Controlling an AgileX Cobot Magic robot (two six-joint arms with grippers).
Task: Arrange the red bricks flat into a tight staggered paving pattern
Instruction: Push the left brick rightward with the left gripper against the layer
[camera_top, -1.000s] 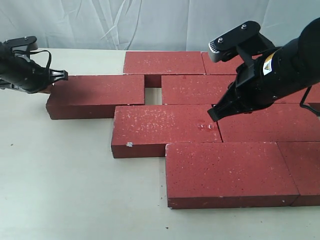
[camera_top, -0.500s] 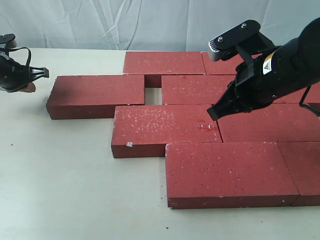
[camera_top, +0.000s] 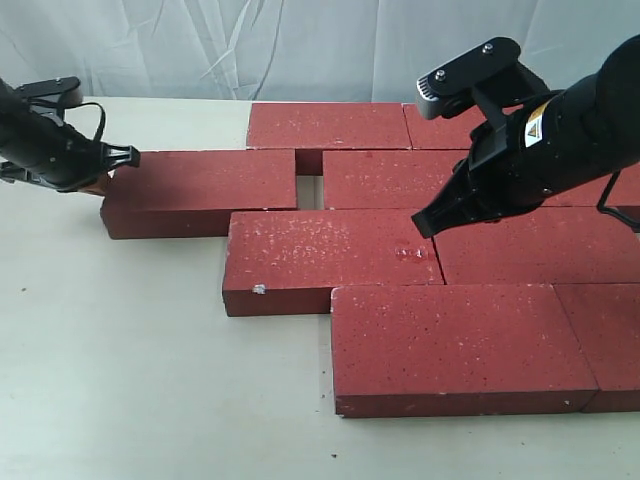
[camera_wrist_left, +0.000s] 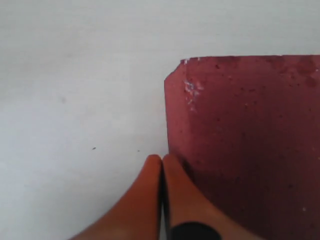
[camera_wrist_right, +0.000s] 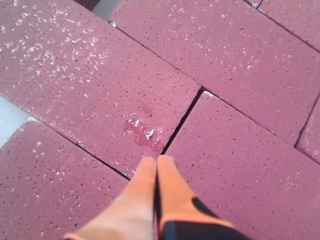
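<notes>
Several dark red speckled bricks lie flat in staggered rows on the pale table (camera_top: 120, 350). The leftmost brick (camera_top: 200, 190) of the second row stands a small gap (camera_top: 308, 190) away from its neighbour (camera_top: 400, 178). My left gripper (camera_top: 120, 160) is shut, its tips against that brick's left end; the wrist view shows the orange fingertips (camera_wrist_left: 172, 165) at the edge of the brick (camera_wrist_left: 250, 140). My right gripper (camera_top: 422, 226) is shut and empty, hovering over the joint between two third-row bricks (camera_top: 330, 260) (camera_top: 540, 245), tips (camera_wrist_right: 156, 161) well above the seam.
A front row of two bricks (camera_top: 460, 345) (camera_top: 610, 340) lies near the table's front right. A back-row brick (camera_top: 328, 125) sits by the white cloth backdrop (camera_top: 200, 50). Bare table spreads to the left and front left.
The left gripper drew back to the left, then returned and pushed the leftmost brick slightly right, narrowing the gap. The right arm has barely moved.
</notes>
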